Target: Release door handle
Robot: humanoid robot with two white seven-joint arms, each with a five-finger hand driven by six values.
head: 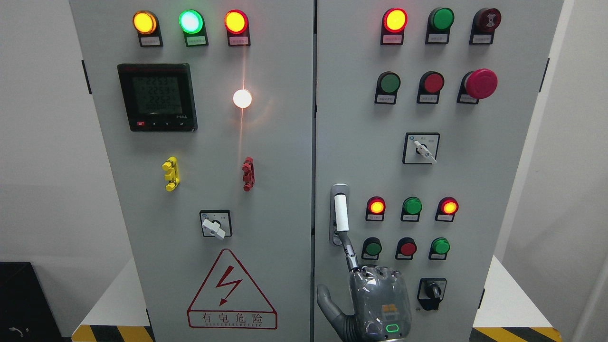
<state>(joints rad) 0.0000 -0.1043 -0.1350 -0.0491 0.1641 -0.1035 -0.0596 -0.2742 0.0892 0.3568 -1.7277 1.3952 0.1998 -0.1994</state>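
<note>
Coming in at the bottom edge, right of the middle: the right hand (375, 304), back toward the camera. Stretching one straight finger (350, 249) up to the lower end of the door handle (341, 213) and touching it there, not wrapping it. Keeping the thumb spread out to the left, the other fingers bent at the knuckles, holding nothing. Standing upright, white grip in a grey plate: the door handle, sitting at the left edge of the right cabinet door (475, 180), just beside the seam with the left cabinet door (275, 199), below the rotary switch (422, 148) and left of the lit red and green lamps (412, 206).
</note>
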